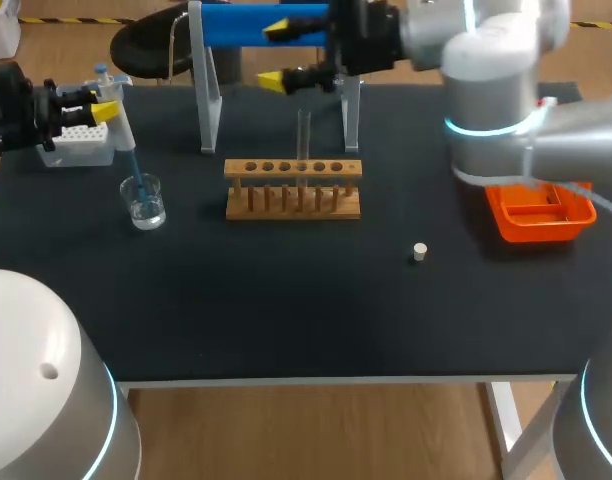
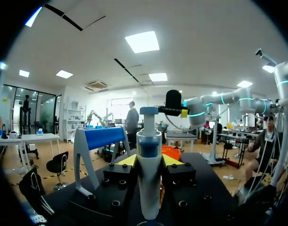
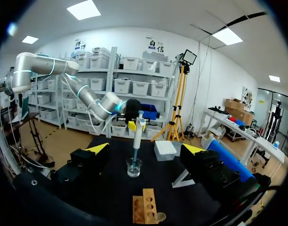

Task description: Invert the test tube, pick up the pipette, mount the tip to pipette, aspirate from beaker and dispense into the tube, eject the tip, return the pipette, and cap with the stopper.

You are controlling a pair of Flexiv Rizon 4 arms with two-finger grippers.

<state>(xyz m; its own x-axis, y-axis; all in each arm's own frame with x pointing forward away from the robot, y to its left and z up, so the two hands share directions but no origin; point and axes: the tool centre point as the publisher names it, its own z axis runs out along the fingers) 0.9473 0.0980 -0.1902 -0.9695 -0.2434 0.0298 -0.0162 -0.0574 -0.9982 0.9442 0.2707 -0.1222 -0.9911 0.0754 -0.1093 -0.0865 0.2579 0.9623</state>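
Two hands working: the left hand (image 1: 104,102) is gripping the pipette (image 1: 121,128), its tip (image 1: 136,175) dipping into the beaker (image 1: 146,203) left of the wooden rack (image 1: 293,190). Aspirating, I judge. Behind the rack the right hand (image 1: 276,55) is hovering open. Next: carrying liquid to the rack's test tube (image 1: 304,135).

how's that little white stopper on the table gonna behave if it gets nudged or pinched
The stopper looks small, so it is probably very light and easy to knock away. It seems to stand on a flat end on the table, so it should stay put, but tipped on its side its round body would likely roll.
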